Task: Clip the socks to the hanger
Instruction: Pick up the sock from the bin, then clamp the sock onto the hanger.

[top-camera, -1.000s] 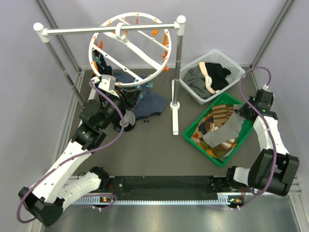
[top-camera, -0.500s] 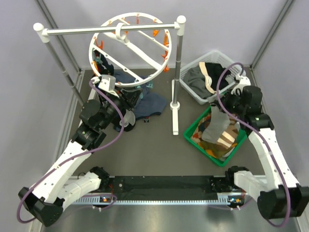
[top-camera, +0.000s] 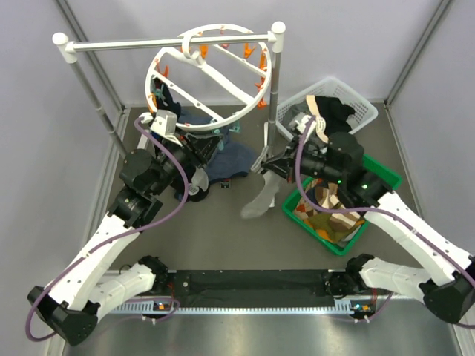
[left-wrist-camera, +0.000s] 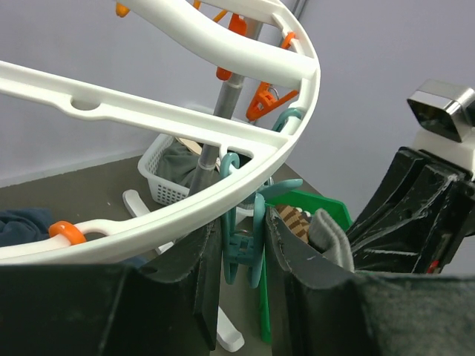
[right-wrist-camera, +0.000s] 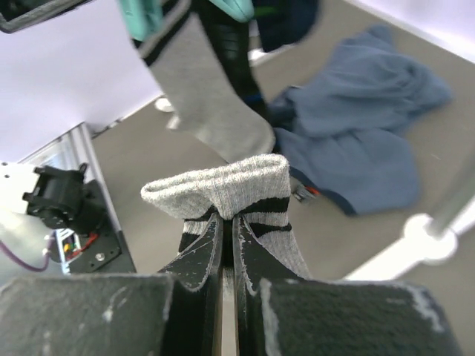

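**A:** Where's the sock, and what has hold of it?

**B:** The right gripper (right-wrist-camera: 228,222) is clamped on the cuff of the grey sock (right-wrist-camera: 223,185). The ribbed edge bunches up just past its fingertips, and the rest hangs limp below the hand.

**A:** So it's soft and light?

**B:** I'd judge so. It's floppy knit with no stiffness, and it will drape and swing with any move. The cuff looks like the best hold: doubled fabric, thick enough for a clip to bite on, and not slippery.

**A:** And the left side?

**B:** The left gripper (left-wrist-camera: 243,237) is closed around a teal clip (left-wrist-camera: 239,259), one finger on each side. The rim of the hanger (left-wrist-camera: 171,215) runs just above its fingertips. The plastic is hard, so I'd expect no give there (the spring of the clip does the work).

**A:** What does the overhead view add?

**B:** It shows the sock's whole length dangling under the right hand, with the hand itself short of the ring. It also shows bits of the clip at the left gripper's fingertips. The left wrist view shows both the clip and the sock, just beside its outer finger. Only the right wrist view shows how narrow the pinch on the cuff is, with the blue garment (right-wrist-camera: 371,126) lying on the table beyond.
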Available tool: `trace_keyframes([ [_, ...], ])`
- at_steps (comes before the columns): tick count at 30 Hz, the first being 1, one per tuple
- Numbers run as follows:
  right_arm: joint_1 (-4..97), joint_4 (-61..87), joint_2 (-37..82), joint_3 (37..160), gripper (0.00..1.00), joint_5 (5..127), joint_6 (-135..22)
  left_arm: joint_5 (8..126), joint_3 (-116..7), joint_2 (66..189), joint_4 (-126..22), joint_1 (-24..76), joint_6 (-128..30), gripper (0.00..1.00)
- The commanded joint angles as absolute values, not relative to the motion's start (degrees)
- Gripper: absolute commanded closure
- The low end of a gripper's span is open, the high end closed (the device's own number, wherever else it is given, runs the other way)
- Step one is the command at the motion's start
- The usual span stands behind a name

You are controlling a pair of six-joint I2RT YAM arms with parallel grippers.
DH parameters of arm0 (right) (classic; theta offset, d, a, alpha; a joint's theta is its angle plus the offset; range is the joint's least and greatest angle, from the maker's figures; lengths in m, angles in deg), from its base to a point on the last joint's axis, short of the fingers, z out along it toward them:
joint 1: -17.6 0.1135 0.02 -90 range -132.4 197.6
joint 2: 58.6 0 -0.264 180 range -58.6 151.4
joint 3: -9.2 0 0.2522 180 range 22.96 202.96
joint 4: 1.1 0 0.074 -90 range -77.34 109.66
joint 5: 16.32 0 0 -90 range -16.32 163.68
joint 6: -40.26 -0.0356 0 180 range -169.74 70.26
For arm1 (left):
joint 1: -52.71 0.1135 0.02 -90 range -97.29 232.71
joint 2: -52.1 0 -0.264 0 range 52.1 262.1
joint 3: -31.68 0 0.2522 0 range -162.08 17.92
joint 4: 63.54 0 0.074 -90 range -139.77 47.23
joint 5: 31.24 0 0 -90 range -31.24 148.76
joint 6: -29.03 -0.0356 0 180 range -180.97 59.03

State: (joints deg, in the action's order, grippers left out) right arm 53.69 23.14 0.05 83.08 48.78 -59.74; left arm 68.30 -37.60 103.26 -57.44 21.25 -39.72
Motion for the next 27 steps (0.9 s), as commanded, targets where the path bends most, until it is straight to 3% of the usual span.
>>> trace_keyframes([
  [1, 58.46, 11.62, 3.88, 86.42, 1.0, 47.05, -60.46, 71.86, -39.65, 103.52, -58.21, 21.16, -38.56, 1.0],
  [9, 62.59, 0.81, 10.56, 87.29, 1.0, 46.88, -63.27, 73.88, -39.47, 103.34, -58.21, 21.16, -37.6, 1.0],
  [27, 64.35, -4.21, 16.72, 89.94, 1.0, 47.93, -66.26, 73.26, -35.87, 102.73, -62.87, 21.16, -33.82, 1.0],
])
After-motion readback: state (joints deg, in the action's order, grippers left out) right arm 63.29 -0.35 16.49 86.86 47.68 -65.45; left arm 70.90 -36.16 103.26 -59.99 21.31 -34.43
